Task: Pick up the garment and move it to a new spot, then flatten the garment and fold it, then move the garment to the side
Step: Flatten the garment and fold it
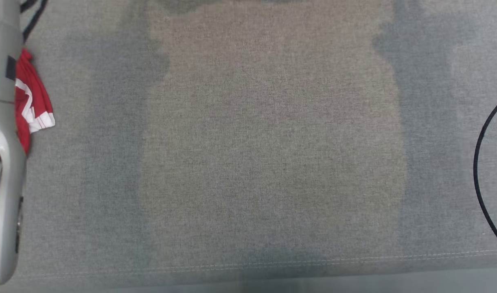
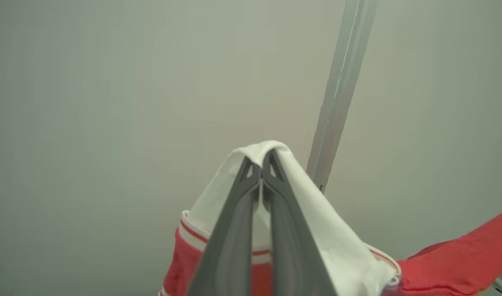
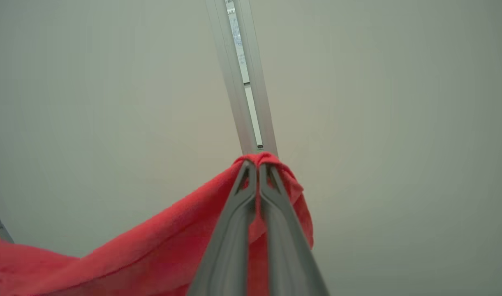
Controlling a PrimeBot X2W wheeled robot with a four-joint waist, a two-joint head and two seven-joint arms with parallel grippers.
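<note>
The garment (image 1: 31, 103) is red with white trim, and another red and white cloth lies at the far left of the head view beside my pale left forearm (image 1: 2, 171). In the left wrist view my left gripper (image 2: 261, 169) is shut on a white-trimmed edge of the garment (image 2: 316, 222), which drapes over the fingertips. In the right wrist view my right gripper (image 3: 257, 168) is shut on a red edge of the garment (image 3: 152, 246), with the cloth trailing down to the lower left. Both wrists look up at a plain pale wall.
A grey fabric-covered surface (image 1: 248, 146) spreads below, with a stitched front edge (image 1: 354, 258) low in the head view. A black cable (image 1: 478, 171) curves at the right edge. A pale metal rail (image 3: 240, 78) runs up the wall; the left wrist view also catches this rail (image 2: 337, 94).
</note>
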